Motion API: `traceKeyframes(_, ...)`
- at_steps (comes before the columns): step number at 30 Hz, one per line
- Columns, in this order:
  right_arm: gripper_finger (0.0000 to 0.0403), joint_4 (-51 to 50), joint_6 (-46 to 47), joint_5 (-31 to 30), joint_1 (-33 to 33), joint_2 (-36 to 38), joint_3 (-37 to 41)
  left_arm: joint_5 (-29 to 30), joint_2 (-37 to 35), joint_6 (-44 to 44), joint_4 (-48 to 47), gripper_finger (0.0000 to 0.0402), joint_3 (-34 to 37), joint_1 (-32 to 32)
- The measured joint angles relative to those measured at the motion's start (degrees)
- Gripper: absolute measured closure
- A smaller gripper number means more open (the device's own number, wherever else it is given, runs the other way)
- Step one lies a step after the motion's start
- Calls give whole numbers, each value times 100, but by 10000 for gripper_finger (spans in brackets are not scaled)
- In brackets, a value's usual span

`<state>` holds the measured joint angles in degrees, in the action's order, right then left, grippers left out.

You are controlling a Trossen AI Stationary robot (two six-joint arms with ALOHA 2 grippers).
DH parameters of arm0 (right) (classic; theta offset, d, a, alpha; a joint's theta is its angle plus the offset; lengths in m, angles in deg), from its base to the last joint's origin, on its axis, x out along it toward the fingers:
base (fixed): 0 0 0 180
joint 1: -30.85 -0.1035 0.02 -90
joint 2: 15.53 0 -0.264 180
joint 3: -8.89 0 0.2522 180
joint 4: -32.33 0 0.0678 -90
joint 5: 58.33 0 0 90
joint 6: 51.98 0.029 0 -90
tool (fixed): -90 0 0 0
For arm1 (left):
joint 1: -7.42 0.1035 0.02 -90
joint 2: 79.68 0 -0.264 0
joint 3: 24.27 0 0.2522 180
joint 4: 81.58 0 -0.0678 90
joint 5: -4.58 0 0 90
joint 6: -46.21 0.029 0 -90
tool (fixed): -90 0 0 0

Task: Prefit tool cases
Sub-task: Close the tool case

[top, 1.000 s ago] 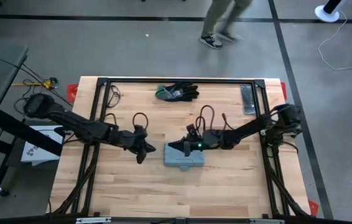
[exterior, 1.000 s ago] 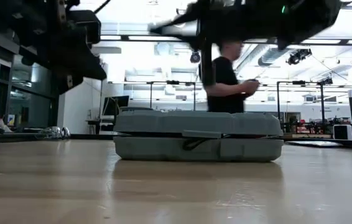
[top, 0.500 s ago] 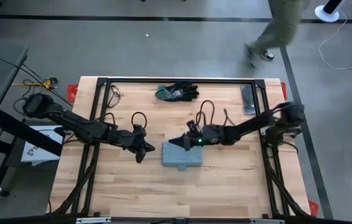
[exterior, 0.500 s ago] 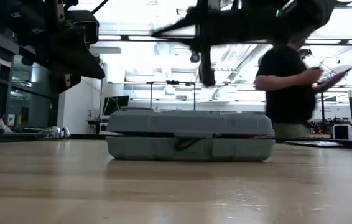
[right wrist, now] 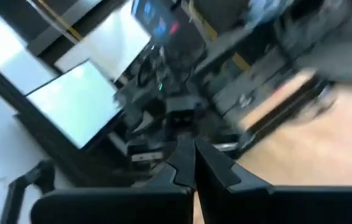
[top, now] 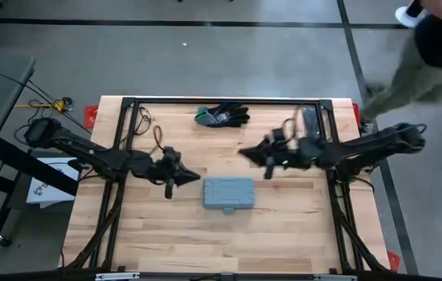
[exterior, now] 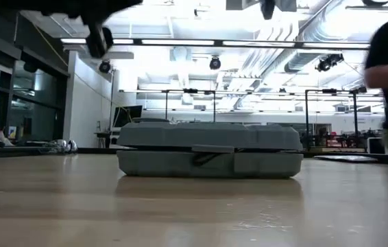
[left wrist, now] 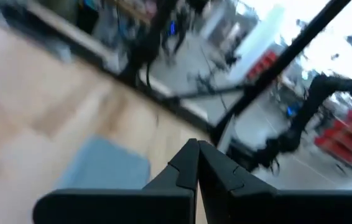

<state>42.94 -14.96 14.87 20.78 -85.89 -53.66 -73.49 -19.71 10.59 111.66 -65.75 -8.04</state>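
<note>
I see grey concrete floor (top: 205, 62) with dark tape lines around the wooden table (top: 283, 234). Bright ceiling strip lights (exterior: 201, 42) and exposed ducts overhead. A person (top: 432, 55) walks past the table's far right corner.

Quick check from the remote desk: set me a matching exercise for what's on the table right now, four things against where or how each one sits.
Things:
1. tool case
2. gloves
3. left gripper
4. right gripper

Places or states:
A. far edge of the table, near its middle
B. shut, in the air beyond the case, toward the right
C. closed, flat at the table's centre
D. shut, in the air just left of the case

Pairs: 1-C, 2-A, 3-D, 4-B
</note>
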Motion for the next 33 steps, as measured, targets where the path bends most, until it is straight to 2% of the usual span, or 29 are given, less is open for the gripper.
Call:
traceKeyframes(6,403,-1020,-879,-761,0,1550,4,357,-1260,662,-747,401,1,283)
traceKeyframes(11,403,-1674,-1238,-1234,-151,2453,112,510,-2362,885,-2023,401,0,569)
traceKeyframes(16,403,-1658,-1227,-1619,-371,3057,625,549,-3167,947,-3083,401,0,726)
traceKeyframes(21,403,-1616,-580,-2115,-598,3413,1567,667,-3670,846,-3969,401,2,772)
traceKeyframes(26,403,-563,44,-2495,-819,3553,2676,811,-4023,567,-4378,401,118,769)
traceKeyframes(33,403,1056,155,-3029,-1168,3555,3744,772,-4569,-225,-4198,401,997,769)
